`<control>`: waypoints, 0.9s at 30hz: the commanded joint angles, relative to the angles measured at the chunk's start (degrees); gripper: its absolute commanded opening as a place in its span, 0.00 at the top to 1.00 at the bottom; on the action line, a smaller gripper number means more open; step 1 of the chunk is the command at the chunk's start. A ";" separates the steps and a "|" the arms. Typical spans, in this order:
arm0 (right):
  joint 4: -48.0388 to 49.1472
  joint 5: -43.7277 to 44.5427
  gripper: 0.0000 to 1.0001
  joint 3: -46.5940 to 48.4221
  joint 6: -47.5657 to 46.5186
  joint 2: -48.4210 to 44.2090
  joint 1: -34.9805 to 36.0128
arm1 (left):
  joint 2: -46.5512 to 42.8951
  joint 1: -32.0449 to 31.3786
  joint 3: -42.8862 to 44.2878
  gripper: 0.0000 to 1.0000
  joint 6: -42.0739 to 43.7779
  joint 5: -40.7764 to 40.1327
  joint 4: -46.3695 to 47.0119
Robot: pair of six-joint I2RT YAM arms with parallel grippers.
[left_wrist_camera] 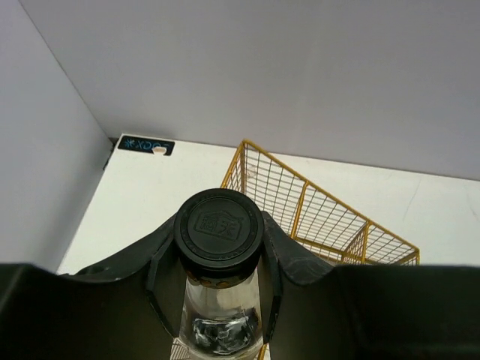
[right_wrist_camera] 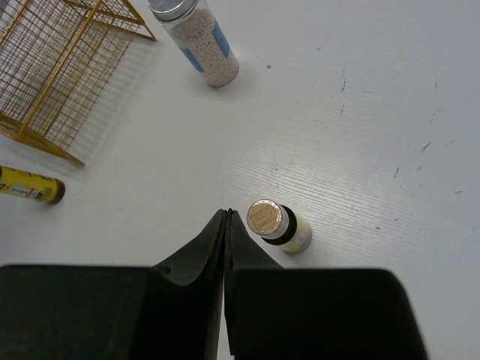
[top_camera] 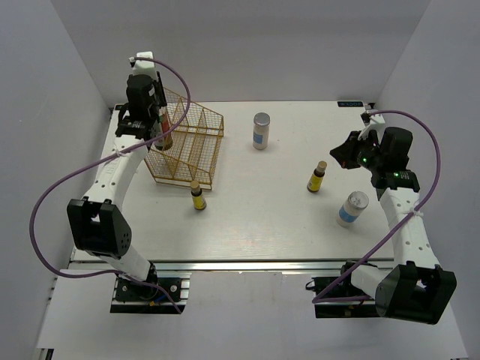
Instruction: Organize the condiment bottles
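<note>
White tabletop (top_camera: 262, 217), round black-capped glass bottle (left_wrist_camera: 219, 231)

white arm links (top_camera: 112, 176), blk joints (top_camera: 97, 225), purple cables (top_camera: 32, 221), blk R hand (right_wrist_camera: 225, 221), green wrist LED (top_camera: 365, 159)

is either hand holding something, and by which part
The left hand grips the black-capped bottle at its cap and neck; right hand is shut, empty.

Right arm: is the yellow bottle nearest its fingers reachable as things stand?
Likely yes: the yellow bottle stands upright just beside the right gripper, nothing between them. The fingers are shut, so they'd need to open first.
</note>
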 commanded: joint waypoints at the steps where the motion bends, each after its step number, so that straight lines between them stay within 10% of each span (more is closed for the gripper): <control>1: 1.07 0.20 0.97 1.03 -0.76 0.46 -0.31 | -5.59 0.40 -1.19 1.00 -1.27 2.32 9.88; 19: 1.07 0.03 0.97 1.39 -0.85 0.98 -0.31 | -7.52 1.10 -11.83 1.00 -4.61 4.61 11.56; 27: 1.16 -0.24 0.96 1.30 -0.85 0.98 -0.39 | -9.19 1.10 -14.64 0.68 -5.84 5.22 11.38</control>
